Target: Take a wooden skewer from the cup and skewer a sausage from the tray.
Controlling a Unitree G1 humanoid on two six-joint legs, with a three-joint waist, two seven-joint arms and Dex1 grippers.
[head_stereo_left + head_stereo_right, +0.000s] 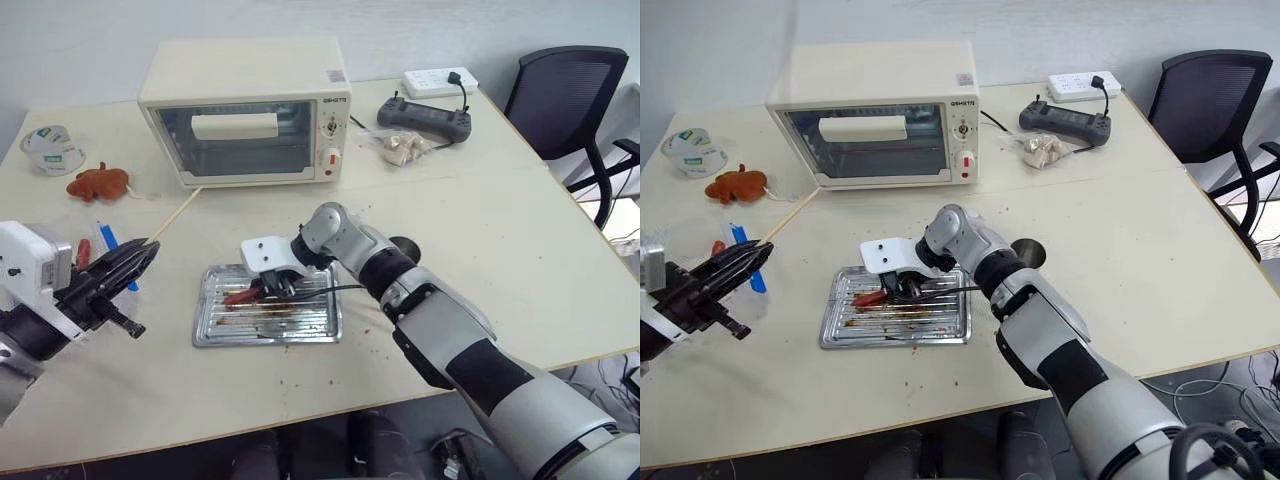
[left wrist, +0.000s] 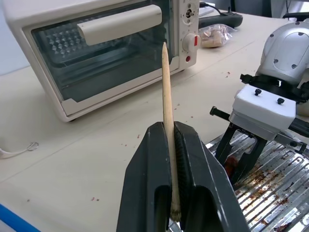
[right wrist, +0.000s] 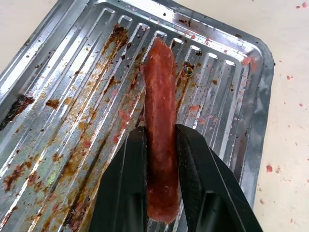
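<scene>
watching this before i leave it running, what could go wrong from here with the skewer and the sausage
The right gripper pinches the sausage around its middle, so it may pivot or slip when pushed. The left gripper holds the wooden skewer near its blunt end with a long free length, so the tip may wander or slide back through the fingers. A slipped sausage could roll off the greasy tray.

You are viewing: sausage (image 3: 160, 130) showing reddish-brown; tray (image 3: 58, 72) showing ridged silver with brown stains; wooden skewer (image 2: 167, 121) showing pale tan; toaster oven (image 1: 245, 110) showing cream.
</scene>
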